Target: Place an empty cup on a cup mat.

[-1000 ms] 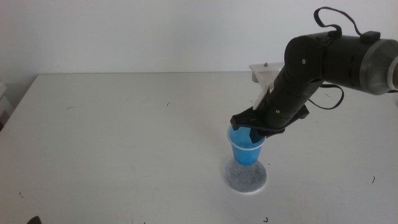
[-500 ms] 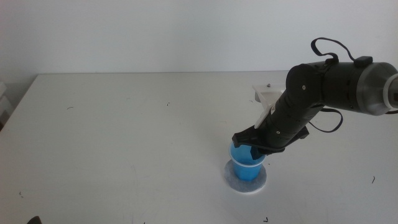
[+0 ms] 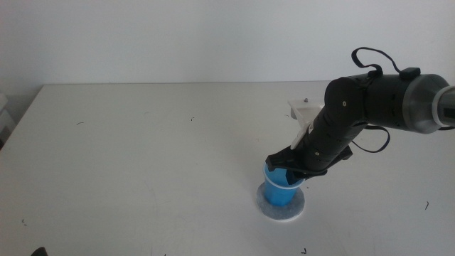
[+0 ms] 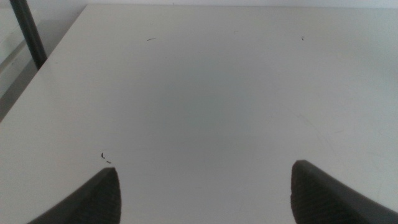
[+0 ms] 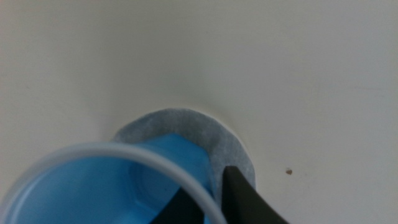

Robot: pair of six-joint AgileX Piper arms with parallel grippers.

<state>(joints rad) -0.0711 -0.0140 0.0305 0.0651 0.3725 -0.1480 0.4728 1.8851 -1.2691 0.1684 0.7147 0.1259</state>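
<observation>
my right claw (image 3: 288,169) pinches the cup (image 3: 279,191) by its rim, one jaw inside, one outside. the cup stands upright on the cup mat (image 3: 282,208). my left claw (image 4: 202,186) waits spread over the bare table (image 3: 142,156).

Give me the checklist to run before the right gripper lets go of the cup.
1. Cup over the cup mat: ok, middle view shows it within the disc.
2. Cup upright: ok.
3. Cup base fully touching the mat: cannot tell.
4. Right gripper gripping the rim: ok, one jaw inside, one outside.
5. Cup empty: ok, the right wrist view shows nothing inside.
6. Left gripper away from the cup: ok, open over bare table.
</observation>
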